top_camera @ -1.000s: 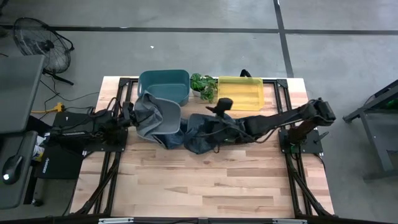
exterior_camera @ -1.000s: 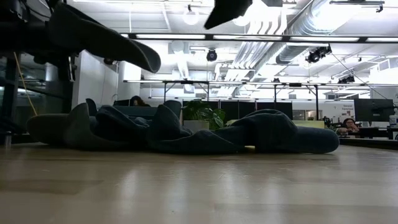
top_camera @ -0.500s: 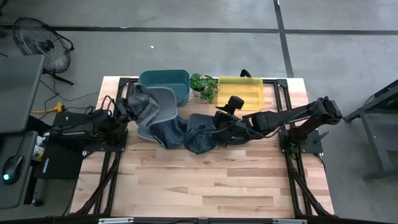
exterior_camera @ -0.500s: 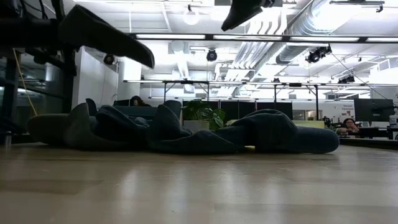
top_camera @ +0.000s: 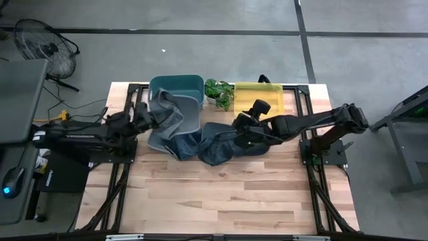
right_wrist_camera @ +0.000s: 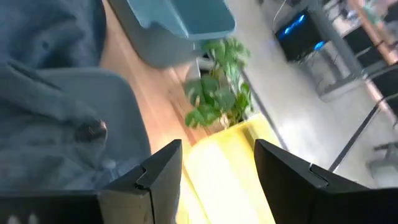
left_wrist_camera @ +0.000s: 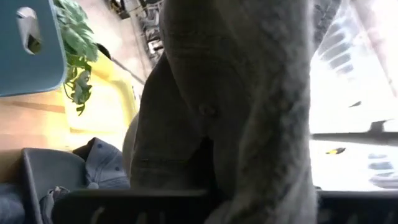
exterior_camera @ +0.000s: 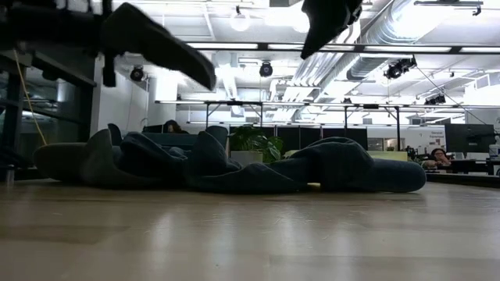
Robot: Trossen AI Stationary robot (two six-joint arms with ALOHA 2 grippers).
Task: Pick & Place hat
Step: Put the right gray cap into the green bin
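The grey hat (top_camera: 170, 110) is up in the air at the near rim of the teal bin (top_camera: 176, 87). My left gripper (top_camera: 147, 119) is shut on its left side, and the hat (left_wrist_camera: 249, 93) fills the left wrist view. In the low view the hat (exterior_camera: 156, 43) hangs high above the table. A pile of dark blue hats (top_camera: 214, 140) lies on the table's middle. My right gripper (top_camera: 242, 125) hovers open above the pile's right part, and its wrist view shows the gripper (right_wrist_camera: 217, 152) touching nothing. My left gripper holds the grey hat at its left edge (top_camera: 155, 118), coming level from the table's left. In its wrist view the cloth (left_wrist_camera: 214, 168) runs down between the fingers and hides the place of contact. The hat is lifted clear of the table.
A yellow bin (top_camera: 257, 99) stands at the far edge right of the teal bin, with a small green plant (top_camera: 219, 92) between them. The pile of hats (exterior_camera: 234, 168) spreads across the table's middle. Bare wood (top_camera: 221, 194) fills the near half.
My left gripper has carried the grey hat up off the pile and toward the far edge, to the teal bin's near rim. My right gripper has drawn back a little toward the table's right and far side, still above the pile of hats.
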